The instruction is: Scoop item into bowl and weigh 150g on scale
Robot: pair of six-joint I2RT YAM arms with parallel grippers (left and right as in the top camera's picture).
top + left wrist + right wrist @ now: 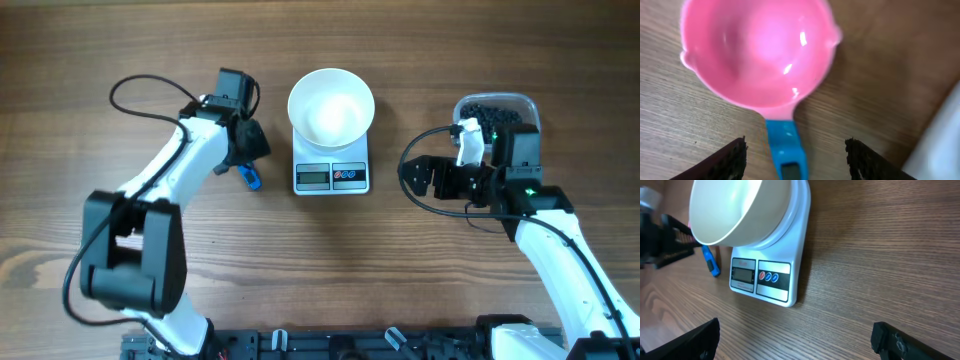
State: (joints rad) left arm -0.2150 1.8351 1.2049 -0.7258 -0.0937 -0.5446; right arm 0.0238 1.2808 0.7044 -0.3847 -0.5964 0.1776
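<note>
The white bowl (331, 105) stands empty on the white scale (332, 177) at mid-table. The item, a dark pile of tiny black beads (492, 108), fills a clear tub (527, 104) at the right. A pink scoop (757, 50) with a blue handle (785, 150) lies on the wood left of the scale. My left gripper (796, 145) is open and straddles the handle, with a gap on each side. My right gripper (795, 340) is open over bare wood to the right of the scale (770, 275), nothing between its fingers.
In the overhead view, only the scoop's blue handle (250, 178) shows below my left gripper (248, 148). My right gripper (408, 175) sits just right of the scale, with the right arm over the front of the tub.
</note>
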